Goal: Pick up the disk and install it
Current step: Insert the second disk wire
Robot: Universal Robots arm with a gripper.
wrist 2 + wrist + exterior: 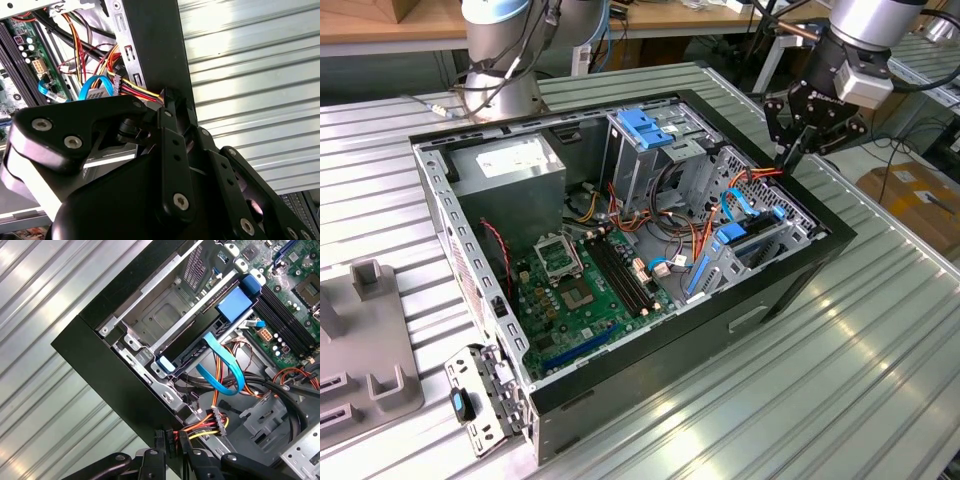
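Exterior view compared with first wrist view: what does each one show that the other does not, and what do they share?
Exterior view: the whole open computer case on the ribbed table, the grey power supply and a grey fixture at the exterior view's left.

First wrist view: a close look into the drive cage, with a bare metal bay beside the disk.

Shared: the pincer at the case's wall, the flat blue cable, the red and yellow wires and the motherboard.
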